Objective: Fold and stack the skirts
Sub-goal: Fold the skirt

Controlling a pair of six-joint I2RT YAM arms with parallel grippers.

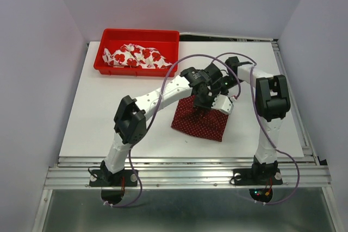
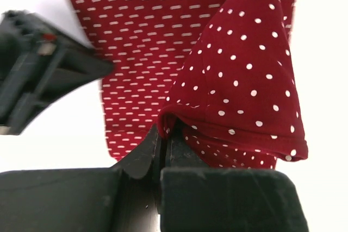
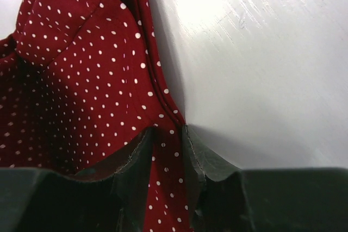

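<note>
Black fingers of the left gripper [image 2: 162, 140] fill the bottom of the left wrist view, closed tight on a raised fold of the dark red polka-dot skirt [image 2: 244, 69]. The cloth peaks up from the pinch toward the upper right of the frame, while the rest lies flat behind it. At the bottom of the right wrist view the right gripper [image 3: 166, 134] stands narrow, astride an edge of the same skirt that runs down between its fingers. Seen from above, both grippers meet over the skirt's far edge, just right of the frame's centre, on the white table [image 1: 109, 112]. The white flowered skirt [image 1: 133, 56] lies crumpled in the red tray [image 1: 147, 37] at the upper left, well apart.
</note>
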